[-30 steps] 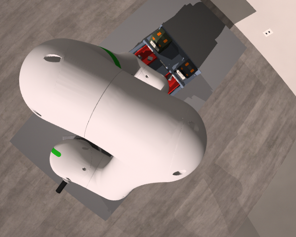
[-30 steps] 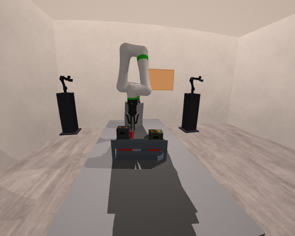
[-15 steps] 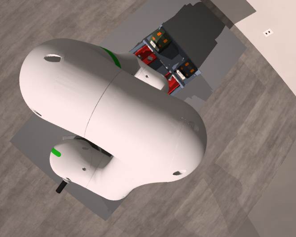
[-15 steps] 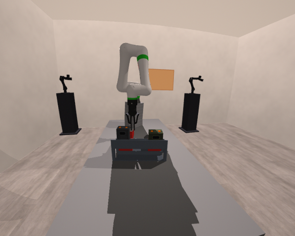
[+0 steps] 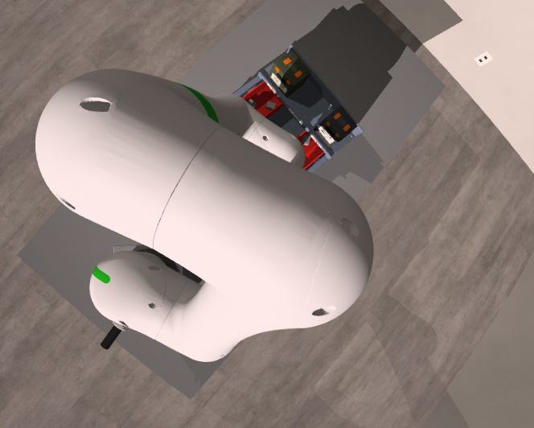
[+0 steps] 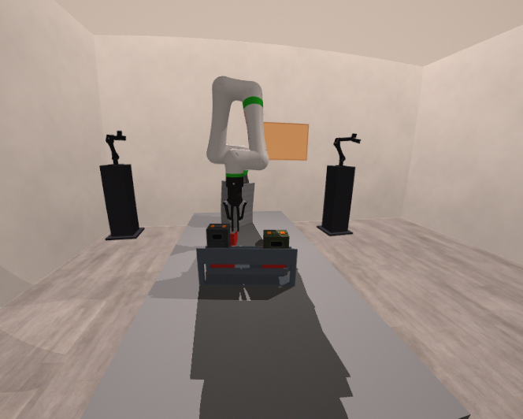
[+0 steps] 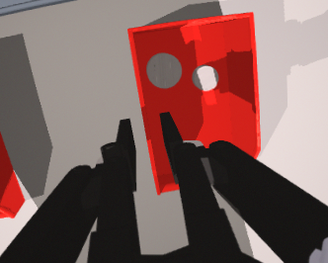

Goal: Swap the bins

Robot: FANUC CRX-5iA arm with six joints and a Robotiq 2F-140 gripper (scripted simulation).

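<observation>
A red bin [image 7: 224,121] [image 6: 234,239] with two round grey parts [image 7: 164,70] [image 7: 205,78] inside is below my gripper. My gripper [image 7: 147,131] [image 6: 235,229] is partly open and empty: one finger is outside the bin's left wall and one over its inside, with gaps on both sides of the wall. The top view of it is blocked by the arm. A second red bin [image 7: 7,190] shows at the wrist view's left edge; its contents are out of view. The shelf [image 6: 246,256] [image 7: 44,5] [image 5: 287,121] has a dark middle gap between two red bins [image 5: 260,92] [image 5: 314,155].
An olive box [image 5: 289,77] [image 6: 276,239] and a dark box [image 5: 337,125] [image 6: 223,242] stand on the shelf's top board. The second red bin is close to the gripper's left in the wrist view. The arm [image 5: 258,214] covers much of the top view.
</observation>
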